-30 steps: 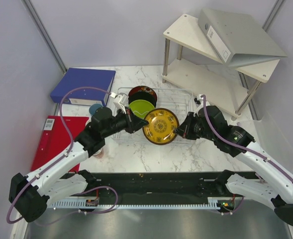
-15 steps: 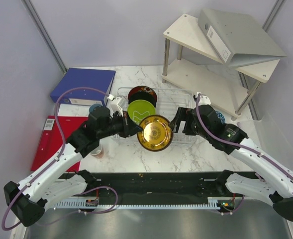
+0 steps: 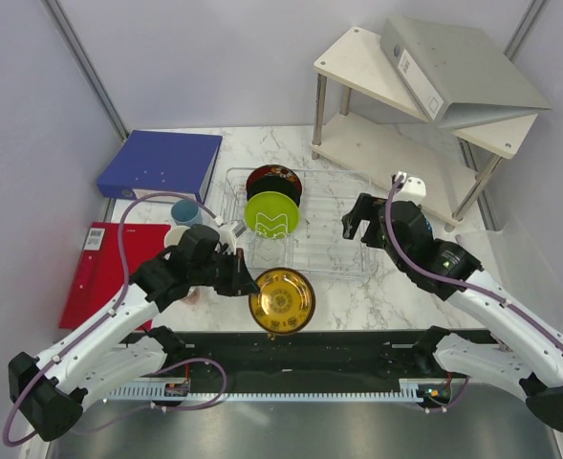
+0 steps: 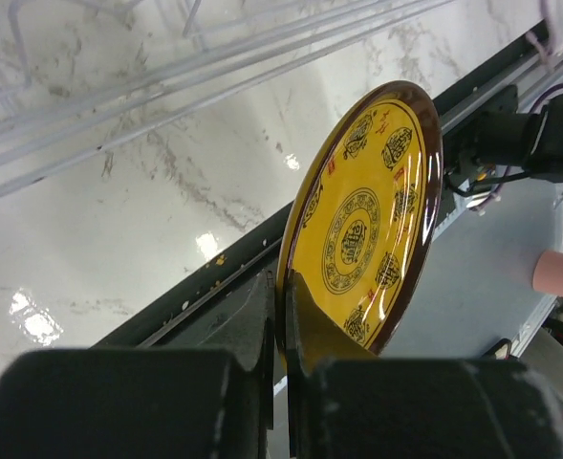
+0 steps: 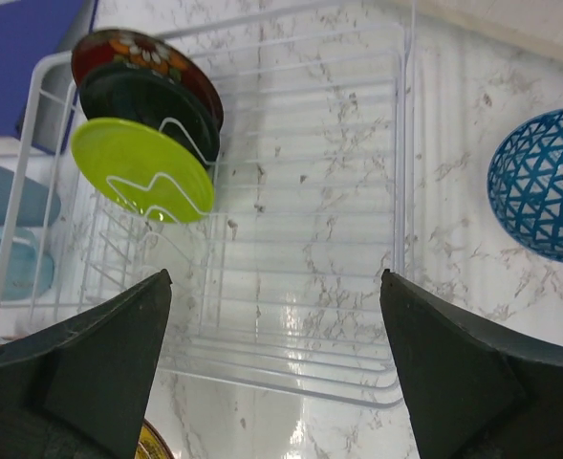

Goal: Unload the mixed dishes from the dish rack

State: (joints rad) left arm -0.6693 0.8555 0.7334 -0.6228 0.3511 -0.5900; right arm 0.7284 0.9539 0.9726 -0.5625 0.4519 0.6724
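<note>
At the left tool (image 4: 281, 301): clenched on the rim of the yellow-brown patterned plate (image 4: 362, 220), which I hold tilted on edge over the near strip of the surface (image 3: 357, 296), clear of the dish rack (image 3: 334, 251)
Step in hand: I judge this is the set-down; I'd roll the wrist until the plate lies flat, lower it onto bare marble, and only then let go
Near edge: the black rail (image 3: 338, 349) runs just beside the plate, so I'd place it farther in, with nothing overhanging
Left side: the white mug (image 3: 178, 236) and light-blue mug (image 3: 187, 210) stand near my forearm, so there is little room there
Right tool (image 3: 356, 222): released, carrying nothing, hovering over the rack's bare right half
In the rack: lime green plate (image 3: 271, 212), black plate (image 5: 157, 105) and dark red floral plate (image 3: 273, 176), upright at the back left
Open room: marble in front of the rack, to the plate's right; the blue patterned dish (image 5: 544, 196) lies beyond the rack's right side
</note>
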